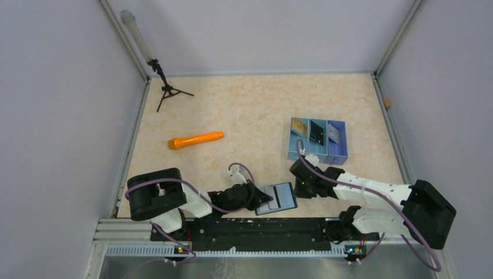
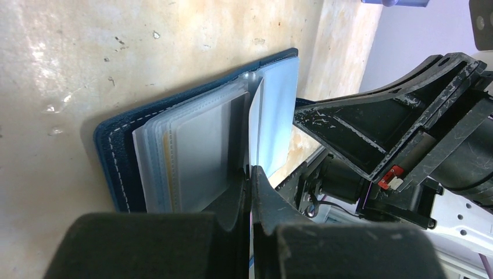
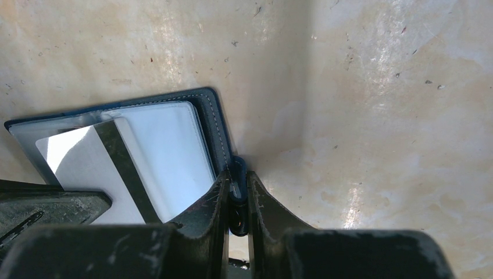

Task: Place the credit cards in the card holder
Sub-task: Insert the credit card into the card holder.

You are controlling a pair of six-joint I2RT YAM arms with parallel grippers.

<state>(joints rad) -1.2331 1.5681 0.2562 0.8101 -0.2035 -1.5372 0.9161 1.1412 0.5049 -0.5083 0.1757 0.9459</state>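
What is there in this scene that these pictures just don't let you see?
- Left wrist view: the white card in the left gripper shows only its edge; its print is hidden.
- Right wrist view: the right gripper covers the part of the wallet it pinches.
- Top view: the cards in the tray are too small to read.

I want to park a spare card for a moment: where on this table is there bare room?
Widest free patch: the far middle of the table, between the tripod and the blue tray, beyond the orange marker. Crowded: the near edge, where the left gripper and right gripper meet at the card holder, near the tray.
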